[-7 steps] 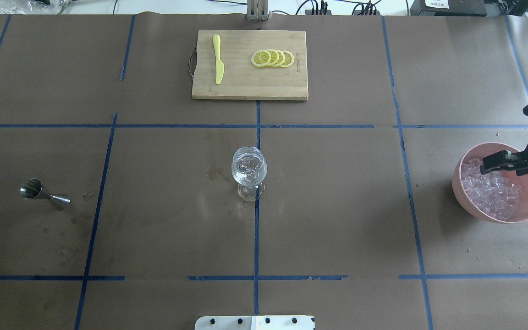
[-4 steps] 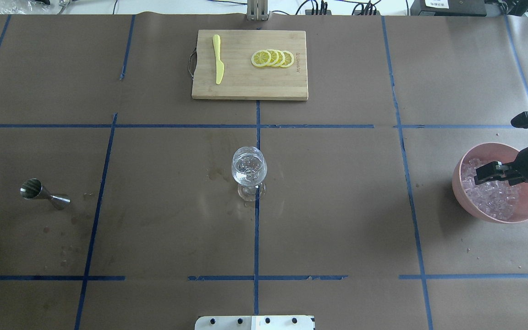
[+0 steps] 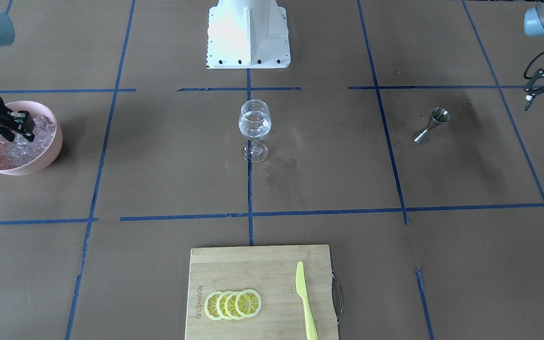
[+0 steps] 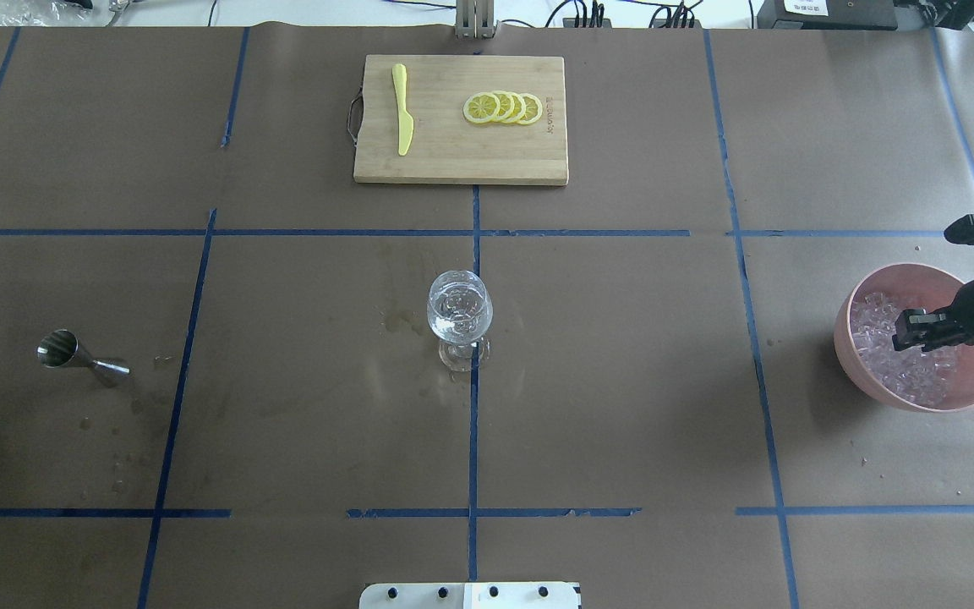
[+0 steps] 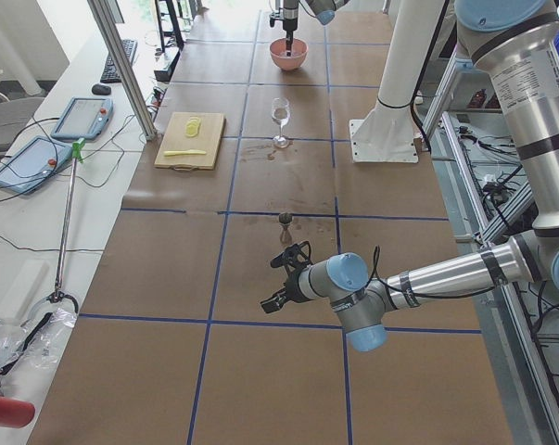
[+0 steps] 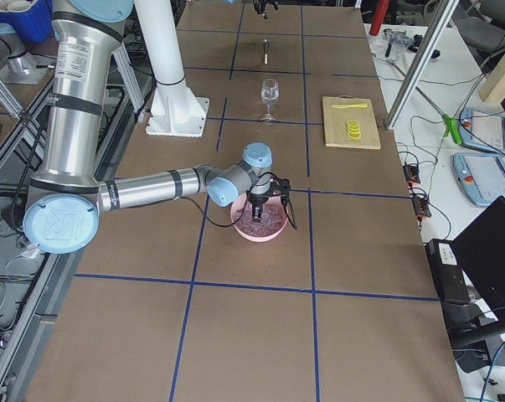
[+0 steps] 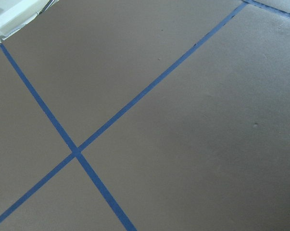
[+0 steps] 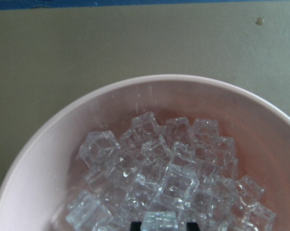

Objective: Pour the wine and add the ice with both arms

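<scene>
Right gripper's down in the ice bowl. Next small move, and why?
Probably finish closing the right gripper on the ice cube between its fingertips before any lift. The right wrist view shows that cube flanked by both black tips, on top of the heap in the pink bowl, but not whether the pads touch it.
</scene>
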Action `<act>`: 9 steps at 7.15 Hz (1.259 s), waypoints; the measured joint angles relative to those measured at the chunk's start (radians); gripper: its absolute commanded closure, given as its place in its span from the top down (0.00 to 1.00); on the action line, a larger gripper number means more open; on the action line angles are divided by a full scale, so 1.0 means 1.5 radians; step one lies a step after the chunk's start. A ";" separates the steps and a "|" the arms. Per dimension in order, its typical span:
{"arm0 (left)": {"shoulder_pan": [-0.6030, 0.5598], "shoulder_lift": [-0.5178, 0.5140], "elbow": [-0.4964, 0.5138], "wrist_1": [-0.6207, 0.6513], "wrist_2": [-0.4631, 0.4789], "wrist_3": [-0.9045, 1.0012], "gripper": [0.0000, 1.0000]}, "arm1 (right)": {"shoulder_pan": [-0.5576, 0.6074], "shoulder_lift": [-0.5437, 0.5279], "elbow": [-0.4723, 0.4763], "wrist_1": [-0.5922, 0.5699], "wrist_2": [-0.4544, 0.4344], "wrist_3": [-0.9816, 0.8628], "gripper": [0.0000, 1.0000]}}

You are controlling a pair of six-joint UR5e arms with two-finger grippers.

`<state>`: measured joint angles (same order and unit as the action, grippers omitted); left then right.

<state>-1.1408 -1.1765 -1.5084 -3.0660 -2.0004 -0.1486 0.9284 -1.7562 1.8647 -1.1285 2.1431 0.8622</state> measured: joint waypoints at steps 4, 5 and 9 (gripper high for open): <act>-0.001 0.001 -0.001 0.000 -0.001 0.000 1.00 | 0.018 0.032 0.093 -0.084 0.019 0.000 0.00; -0.001 0.001 -0.001 -0.001 -0.001 0.000 1.00 | 0.024 0.096 0.137 -0.180 0.025 0.013 0.00; -0.001 0.000 0.001 -0.002 -0.001 0.000 1.00 | -0.115 0.415 0.151 -0.345 -0.030 0.342 0.00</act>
<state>-1.1428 -1.1769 -1.5065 -3.0686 -2.0019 -0.1480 0.7552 -1.1338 2.0915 -1.6458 2.0982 1.3753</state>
